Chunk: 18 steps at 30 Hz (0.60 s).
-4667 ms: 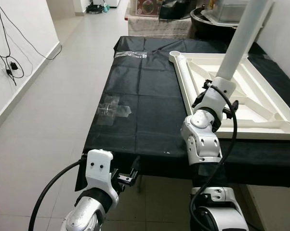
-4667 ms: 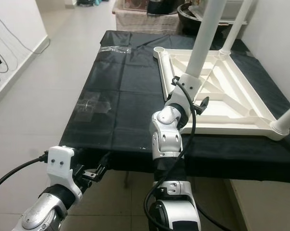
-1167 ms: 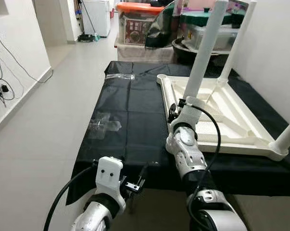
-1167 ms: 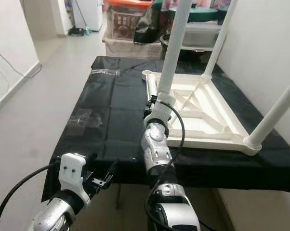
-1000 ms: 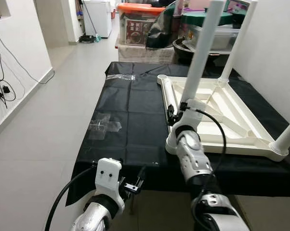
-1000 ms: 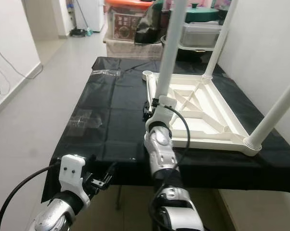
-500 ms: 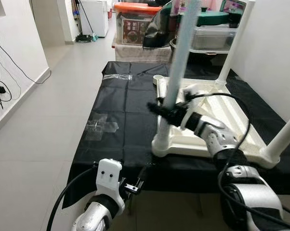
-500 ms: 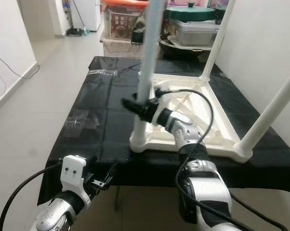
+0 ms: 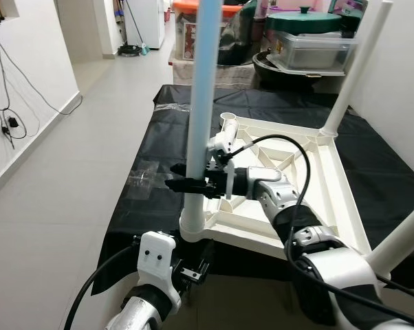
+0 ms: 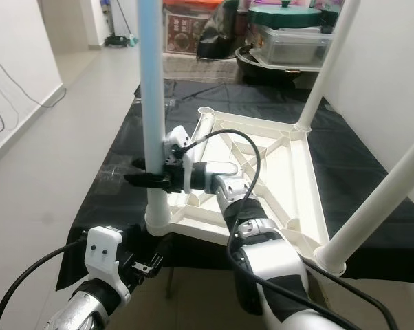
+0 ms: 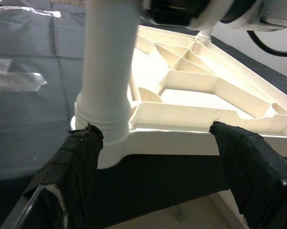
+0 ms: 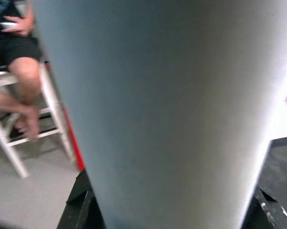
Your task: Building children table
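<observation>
A white children's table top [image 9: 300,180] lies upside down on the black-covered table [image 9: 172,148]. A pale leg [image 9: 202,82] stands upright in its near-left corner socket [image 9: 191,229]. My right gripper [image 9: 184,184] reaches in from the right and is shut on this leg just above the socket; the leg [image 12: 158,109] fills the space between its fingers. Two more legs [image 9: 362,65] [image 9: 405,232] stand at the right corners, and the far-left socket [image 9: 227,118] is empty. My left gripper [image 9: 195,265] is held open in front of the front edge, its fingers [image 11: 74,174] facing the socket.
Clear plastic wrapping [image 9: 144,180] lies on the cloth to the left, more [image 9: 172,106] at the far end. Boxes and pots [image 9: 310,45] crowd behind the table. A wall runs along the right. Open tiled floor [image 9: 62,165] lies left. A person sits on a white stool [image 12: 12,62].
My right arm now reaches the leg sideways from the right instead of from below. The leg and its table corner stand nearer the cloth's front-left edge. The left gripper stays in front of the table.
</observation>
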### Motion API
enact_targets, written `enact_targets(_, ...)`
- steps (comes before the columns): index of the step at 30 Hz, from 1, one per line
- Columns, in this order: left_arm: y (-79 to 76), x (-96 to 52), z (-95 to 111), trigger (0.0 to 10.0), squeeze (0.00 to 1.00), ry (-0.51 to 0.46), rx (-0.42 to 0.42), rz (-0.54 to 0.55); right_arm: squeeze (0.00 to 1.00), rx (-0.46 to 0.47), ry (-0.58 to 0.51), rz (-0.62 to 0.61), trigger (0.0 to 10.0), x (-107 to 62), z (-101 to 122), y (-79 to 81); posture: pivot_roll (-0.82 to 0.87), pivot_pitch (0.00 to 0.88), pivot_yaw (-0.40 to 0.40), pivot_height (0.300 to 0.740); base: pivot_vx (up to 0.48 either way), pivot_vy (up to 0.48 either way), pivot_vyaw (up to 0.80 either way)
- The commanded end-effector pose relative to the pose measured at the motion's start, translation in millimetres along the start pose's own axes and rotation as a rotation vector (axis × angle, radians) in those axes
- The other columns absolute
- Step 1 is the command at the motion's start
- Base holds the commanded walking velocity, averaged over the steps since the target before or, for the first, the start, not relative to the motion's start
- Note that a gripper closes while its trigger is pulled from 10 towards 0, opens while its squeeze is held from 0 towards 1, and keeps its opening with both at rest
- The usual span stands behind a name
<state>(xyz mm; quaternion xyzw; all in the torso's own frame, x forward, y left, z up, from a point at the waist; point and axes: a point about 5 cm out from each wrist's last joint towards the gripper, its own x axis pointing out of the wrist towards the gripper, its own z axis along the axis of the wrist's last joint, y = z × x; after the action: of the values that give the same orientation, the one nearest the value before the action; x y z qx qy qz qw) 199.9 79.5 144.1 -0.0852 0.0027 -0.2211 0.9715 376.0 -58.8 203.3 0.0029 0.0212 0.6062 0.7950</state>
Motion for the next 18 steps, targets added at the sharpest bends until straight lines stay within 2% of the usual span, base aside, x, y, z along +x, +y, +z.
enact_targets(1,-0.8,-1.0,0,10.0,0.0,0.006,-0.003,0.006,0.0,0.052,-0.003,-0.19,0.0,-3.7,-9,-9.4,0.22,0.038,-0.091,0.74,0.0,0.0,0.0)
enact_targets(2,-0.3,-0.2,0,10.0,0.0,0.006,-0.005,0.006,0.0,0.093,-0.055,-0.462,0.0,-14.4,-10,-24.2,0.21,0.033,-0.091,0.74,0.0,0.0,0.0)
enact_targets(3,-0.3,-0.2,0,10.0,0.0,0.006,-0.005,0.006,0.0,0.093,-0.055,-0.462,0.0,-14.4,-10,-24.2,0.21,0.033,-0.091,0.74,0.0,0.0,0.0)
enact_targets(4,1.0,1.3,-1,10.0,0.0,0.005,-0.006,0.007,0.0,0.121,-0.071,-0.728,0.0,-31.9,-13,-37.9,0.2,0.022,-0.085,0.74,0.0,0.0,0.0)
enact_targets(6,1.0,1.3,-1,10.0,0.0,0.005,-0.006,0.007,0.0,0.121,-0.071,-0.728,0.0,-31.9,-13,-37.9,0.2,0.022,-0.085,0.74,0.0,0.0,0.0)
enact_targets(7,2.5,3.1,-2,10.0,0.0,0.005,-0.006,0.007,0.0,0.19,-0.087,-1.02,0.0,-56.0,-21,-49.3,0.18,0.012,-0.076,0.74,0.0,0.0,0.0)
enact_targets(9,2.5,3.1,-2,10.0,0.0,0.005,-0.006,0.007,0.0,0.19,-0.087,-1.02,0.0,-56.0,-21,-49.3,0.18,0.012,-0.076,0.74,0.0,0.0,0.0)
enact_targets(10,3.4,5.1,-3,10.0,0.0,0.004,-0.005,0.004,0.0,0.209,-0.083,-1.276,0.0,-78.9,-29,-53.9,0.17,0.002,-0.073,0.74,0.0,0.0,0.0)
enact_targets(11,4.7,8.1,-4,10.0,0.0,0.003,0.0,-0.001,0.0,0.24,-0.116,-1.471,0.0,-89.4,-39,-48.5,0.17,0.0,-0.068,0.74,0.0,0.0,0.0)
enact_targets(13,4.7,8.1,-4,10.0,0.0,0.003,0.0,-0.001,0.0,0.24,-0.116,-1.471,0.0,-89.4,-39,-48.5,0.17,0.0,-0.068,0.74,0.0,0.0,0.0)
enact_targets(14,6.4,10.6,-4,10.0,0.0,0.003,0.005,-0.003,0.0,0.27,-0.148,-1.603,0.0,-91.0,-46,-38.4,0.17,0.0,-0.065,0.74,0.0,0.0,0.0)
enact_targets(15,6.4,10.6,-4,10.0,0.0,0.003,0.005,-0.003,0.0,0.27,-0.148,-1.603,0.0,-91.0,-46,-38.4,0.17,0.0,-0.065,0.74,0.0,0.0,0.0)
enact_targets(16,7.7,12.4,-5,10.0,0.0,0.003,0.011,-0.003,0.0,0.289,-0.171,-1.66,0.0,-83.9,-51,-26.5,0.17,0.0,-0.064,0.74,0.0,0.0,0.0)
enact_targets(17,7.7,12.4,-5,10.0,0.0,0.003,0.011,-0.003,0.0,0.289,-0.171,-1.66,0.0,-83.9,-51,-26.5,0.17,0.0,-0.064,0.74,0.0,0.0,0.0)
enact_targets(18,8.6,13.4,-5,10.0,0.0,0.003,0.014,-0.002,0.0,0.305,-0.183,-1.681,0.0,-78.1,-54,-19.0,0.17,0.0,-0.065,0.74,0.0,0.0,0.0)
